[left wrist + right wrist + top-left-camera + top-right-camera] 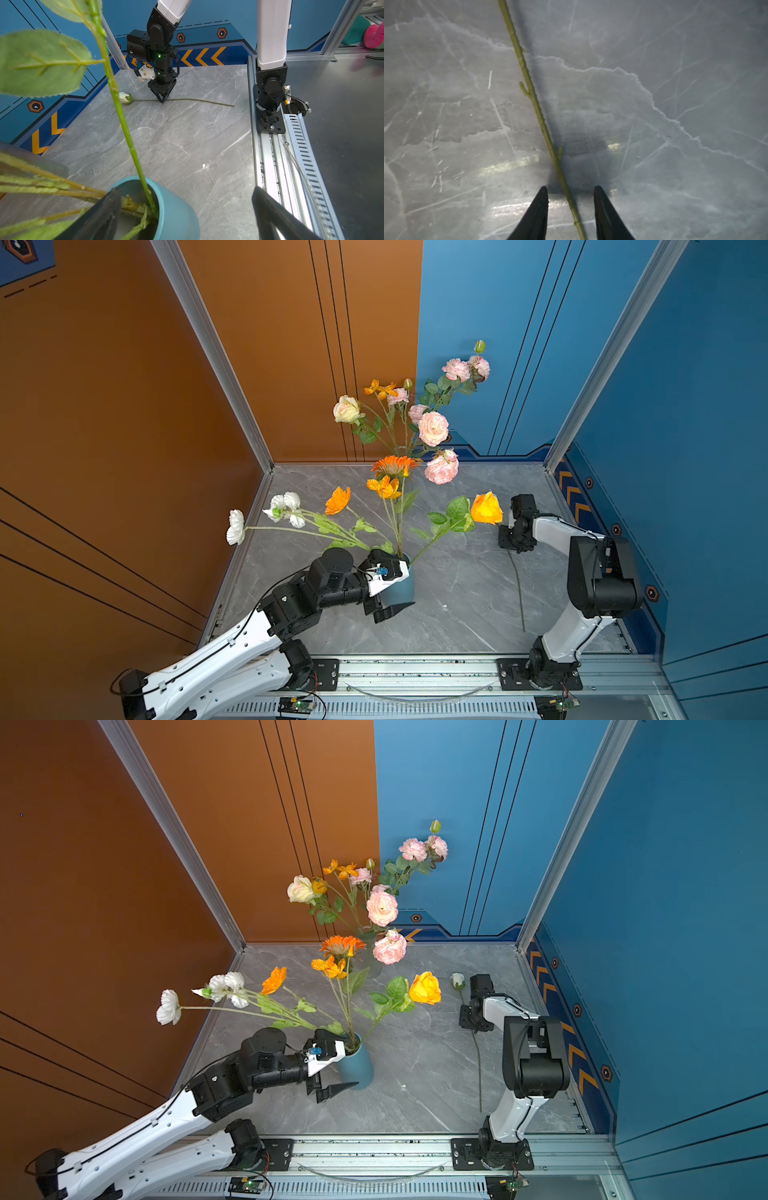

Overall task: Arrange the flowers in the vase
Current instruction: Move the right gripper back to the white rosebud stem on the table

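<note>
A teal vase (401, 591) (358, 1067) (176, 212) stands on the grey table, holding leafy flowers: a yellow rose (486, 508), orange blooms (384, 486) and white blooms (286, 506). My left gripper (405, 585) (186, 193) is open, one finger on each side of the vase's rim. One flower with a white bud (457, 979) (125, 98) lies flat on the table, its bare stem (519, 593) (529, 83) running toward the front. My right gripper (513, 549) (161, 100) (570, 188) points down over that stem. Its jaws stand either side of the stem with a gap on both sides.
At the back, a clear glass vase (372, 961) holds pink roses (433, 429), a cream rose (346, 409) and small orange blooms. Orange and blue walls close the cell on three sides. A metal rail (415, 672) with both arm bases runs along the front.
</note>
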You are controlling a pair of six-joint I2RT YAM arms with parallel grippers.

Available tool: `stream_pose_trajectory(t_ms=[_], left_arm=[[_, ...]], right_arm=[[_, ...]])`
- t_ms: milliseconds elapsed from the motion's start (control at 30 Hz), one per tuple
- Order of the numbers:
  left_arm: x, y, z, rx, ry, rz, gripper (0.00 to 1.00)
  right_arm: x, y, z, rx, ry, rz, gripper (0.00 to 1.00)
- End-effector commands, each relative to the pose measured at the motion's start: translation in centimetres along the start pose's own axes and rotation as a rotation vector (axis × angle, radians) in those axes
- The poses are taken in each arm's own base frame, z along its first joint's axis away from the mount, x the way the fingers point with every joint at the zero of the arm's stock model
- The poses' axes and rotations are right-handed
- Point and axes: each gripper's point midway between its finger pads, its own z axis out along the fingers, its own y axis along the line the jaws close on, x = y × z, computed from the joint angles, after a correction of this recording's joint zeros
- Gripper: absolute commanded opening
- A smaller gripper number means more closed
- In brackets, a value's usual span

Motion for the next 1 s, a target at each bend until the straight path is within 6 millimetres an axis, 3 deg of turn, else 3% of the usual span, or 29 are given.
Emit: stream_pose_trajectory(t_ms=[0, 233, 333, 500, 600, 633, 833, 967], left_arm=[[-0.5, 0.0, -0.2, 0.018, -0.032, -0.008, 0.98], [-0.6, 0.3, -0.6, 0.003, -0.044, -0.008, 0.98], [-0.8, 0.3, -0.7, 0.002, -0.05, -0.01, 0.98], [-1.1, 0.3, -1.0, 0.005, -0.062, -0.015, 0.98], [-1.1, 0.3, -1.0, 0.004, -0.064, -0.015, 0.98], [-1.2, 0.3, -1.1, 0.004, -0.066, -0.014, 0.98], [-1.3, 0.2, -1.2, 0.005, -0.07, -0.014, 0.98], [-1.4, 0.3, -1.3, -0.001, -0.075, -0.012, 0.98]], right_arm=[[-0.7, 0.3, 0.4, -0.024, 0.014, -0.027, 0.37], [-0.7, 1.3, 1.4, -0.071, 0.045, -0.038, 0.31], [-0.3, 1.4, 1.5, -0.069, 0.057, -0.045, 0.19], [0.1, 1.5, 1.6, -0.065, 0.072, -0.06, 0.12], [0.2, 1.6, 1.4, -0.054, 0.076, -0.075, 0.0], [0.2, 1.6, 1.4, -0.052, 0.078, -0.078, 0.0], [-0.1, 2.0, -0.2, -0.057, 0.053, -0.085, 0.0], [-0.6, 1.9, -2.5, -0.068, -0.004, -0.029, 0.0]])
